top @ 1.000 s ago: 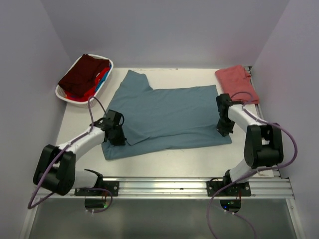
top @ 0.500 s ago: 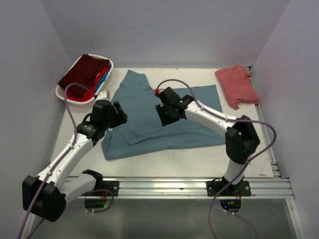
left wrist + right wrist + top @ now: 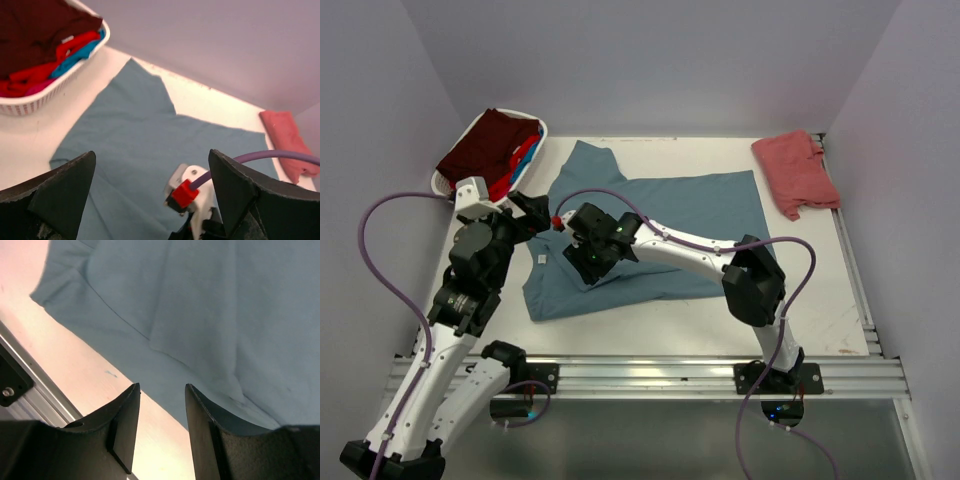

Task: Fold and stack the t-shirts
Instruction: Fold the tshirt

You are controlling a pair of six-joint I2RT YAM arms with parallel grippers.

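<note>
Table read as a dial from above, 12 at the far wall.

Teal-blue t-shirt [image 3: 670, 215]: lies flat across the centre of the table [image 3: 810, 300]. One sleeve pokes toward 11, and there is a doubled layer along its 8 o'clock side. Thin matte knit, limp and light. I judge it will sag from any single pinch and slide easily on the smooth white top. Best hold is two points along one edge or at the corners, pinching both layers and lifting low so the fold doesn't spill.

Salmon t-shirt [image 3: 795, 172]: soft folded bundle at 2, well apart from the teal one.

Basket [image 3: 35, 102] at 10: white oval latticed plastic, stiff. Maroon t-shirt [image 3: 485, 145] is heaped on top, with red cloth [image 3: 75, 42] and bright blue cloth [image 3: 82, 55] under it.

Left claw [image 3: 150, 180]: raised near 9, jaws spread wide, nothing between them.

Right claw [image 3: 162, 395]: low over the teal shirt's 8 o'clock part, jaws partly apart and empty. The cloth beneath shows a crease and a layer edge. Whether I touch the cloth, I cannot tell.
</note>
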